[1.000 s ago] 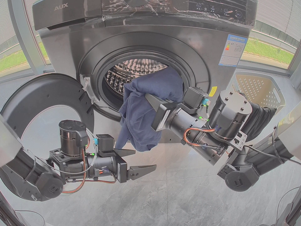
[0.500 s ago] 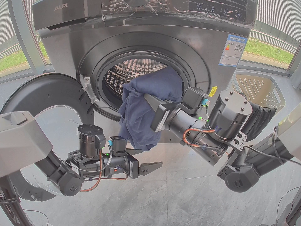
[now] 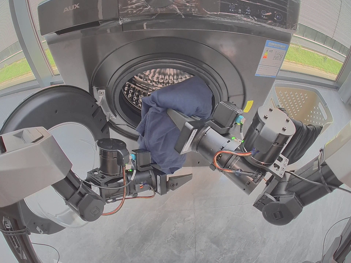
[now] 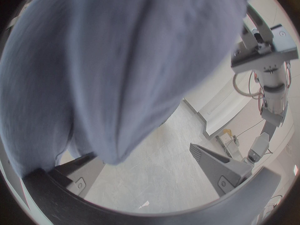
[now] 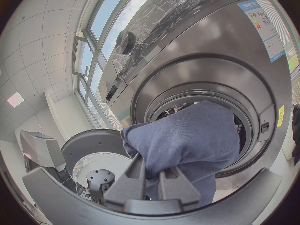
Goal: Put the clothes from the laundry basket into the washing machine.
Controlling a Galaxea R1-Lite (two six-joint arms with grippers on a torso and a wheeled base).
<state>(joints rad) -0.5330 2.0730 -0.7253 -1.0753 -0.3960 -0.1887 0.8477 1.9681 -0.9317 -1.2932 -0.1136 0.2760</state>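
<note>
A dark blue garment (image 3: 172, 128) hangs across the lower rim of the washing machine's drum opening (image 3: 153, 81), its top part inside the mouth and its tail drooping down the front. My right gripper (image 3: 170, 113) is shut on the garment's upper fold, and the right wrist view shows the cloth pinched between its fingers (image 5: 137, 175). Just under the tail sits my left gripper (image 3: 174, 176), open. In the left wrist view the blue garment (image 4: 109, 72) hangs above and between the two fingers (image 4: 218, 169), covering one fingertip.
The machine's round door (image 3: 51, 117) stands swung open at the left, close behind my left arm. A beige laundry basket (image 3: 303, 101) with dark clothes (image 3: 305, 136) in it stands to the right of the machine. Grey tiled floor lies below.
My left arm has lowered and moved right, bringing its open gripper under the garment's hanging tail. The right gripper and garment shifted up slightly toward the drum.
</note>
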